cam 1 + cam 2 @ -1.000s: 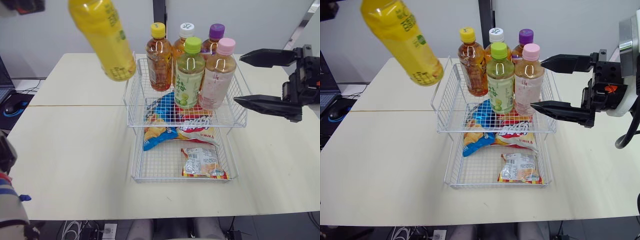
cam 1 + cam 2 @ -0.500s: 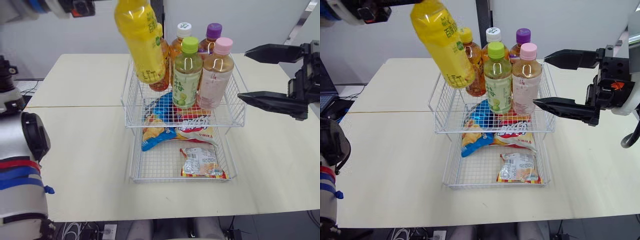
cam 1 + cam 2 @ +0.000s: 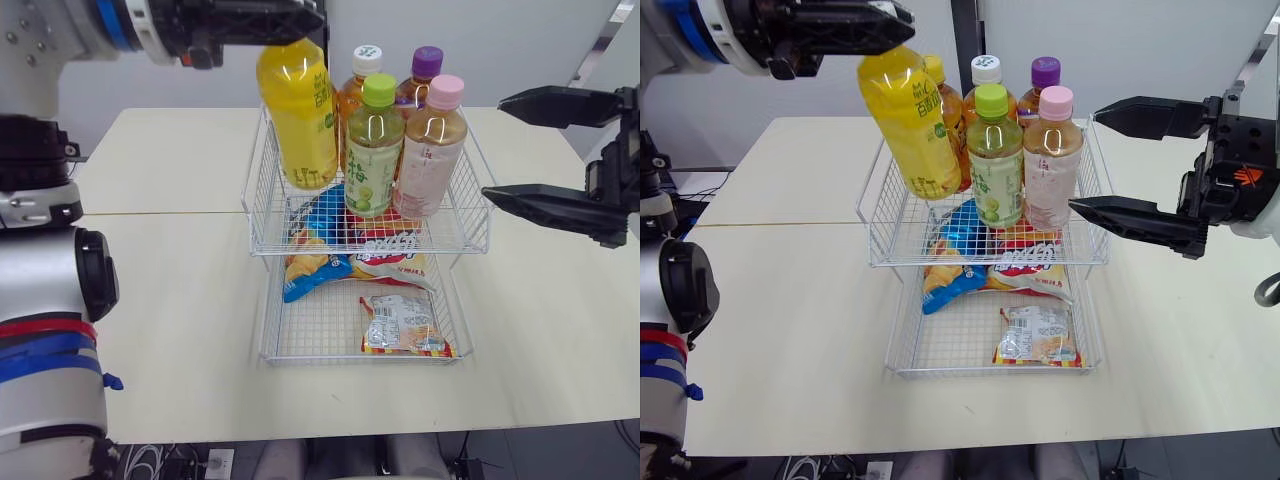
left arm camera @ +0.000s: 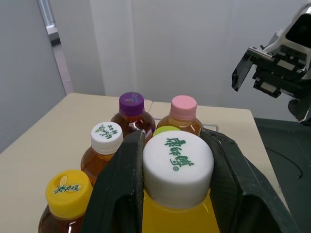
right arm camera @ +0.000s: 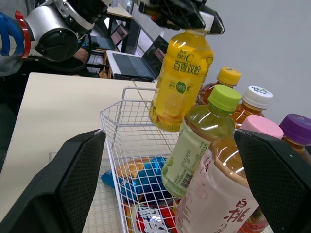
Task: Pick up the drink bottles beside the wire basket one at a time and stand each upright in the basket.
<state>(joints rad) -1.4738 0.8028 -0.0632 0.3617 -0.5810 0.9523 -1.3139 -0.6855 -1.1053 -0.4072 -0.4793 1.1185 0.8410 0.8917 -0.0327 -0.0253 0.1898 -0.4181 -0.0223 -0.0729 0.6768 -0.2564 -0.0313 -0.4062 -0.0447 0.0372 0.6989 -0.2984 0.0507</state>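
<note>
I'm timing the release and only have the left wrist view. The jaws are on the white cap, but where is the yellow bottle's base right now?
Observer: The yellow bottle hangs tilted, with its base inside the upper basket, just within the left wall. I can't tell whether it touches the wire floor.
Operator: Is the other arm in the way?
Observer: No. The right gripper is outside the basket's right side, jaws open, holding nothing.
</note>
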